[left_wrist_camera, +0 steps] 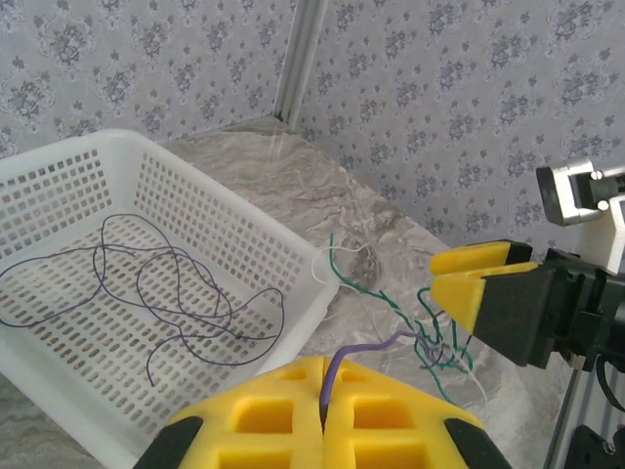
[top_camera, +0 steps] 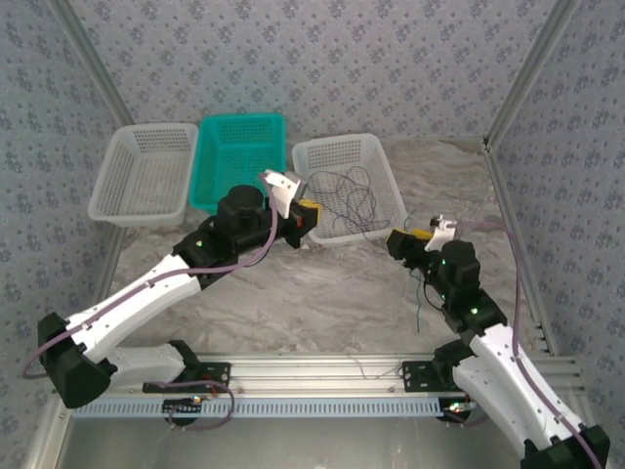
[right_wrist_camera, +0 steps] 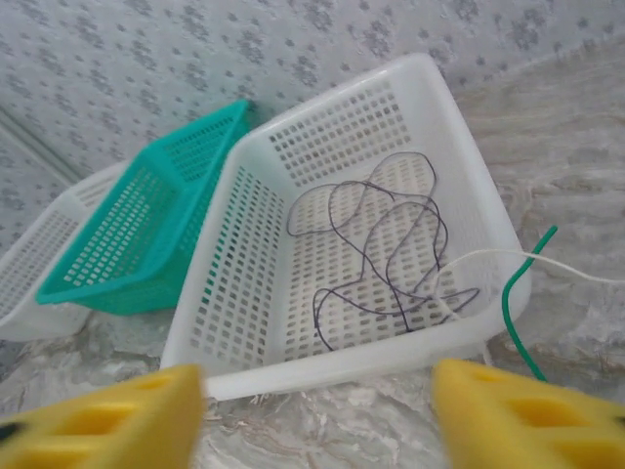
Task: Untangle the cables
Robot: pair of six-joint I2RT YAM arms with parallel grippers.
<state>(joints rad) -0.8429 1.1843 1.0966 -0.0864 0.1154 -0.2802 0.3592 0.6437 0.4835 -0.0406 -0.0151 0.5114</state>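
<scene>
**Purple strand gripped, knot hanging between the arms**

Patterned grey-blue wallpaper [top_camera: 322,59] lines the cell on every side, with metal frame posts in the corners. The worktop [top_camera: 342,293] is a marbled grey sheet. Three baskets stand in a row along its far edge: a white basket [top_camera: 146,171] on the left, a teal basket [top_camera: 239,156] in the middle and another white basket [right_wrist_camera: 244,244] on the right.

Some of the cables [right_wrist_camera: 366,186], all dark purple, lie in loose loops on the floor of the right-hand basket, which looks like the place for freed strands. The rest form a knot [left_wrist_camera: 439,347] outside that basket, just beside its near corner.

The left pincer [left_wrist_camera: 322,410] is clamped fully shut on a purple cable [left_wrist_camera: 361,347] that runs from its fingers into the knot, probably to anchor one end so the strand can be drawn out.

The right pincer [right_wrist_camera: 317,401] faces it with its jaws parted and nothing between them. A green cable [right_wrist_camera: 513,293] and a cream cable [right_wrist_camera: 508,256] trail just off its right side. It seems placed to take a fresh hold on those two and pull against the left arm.
</scene>
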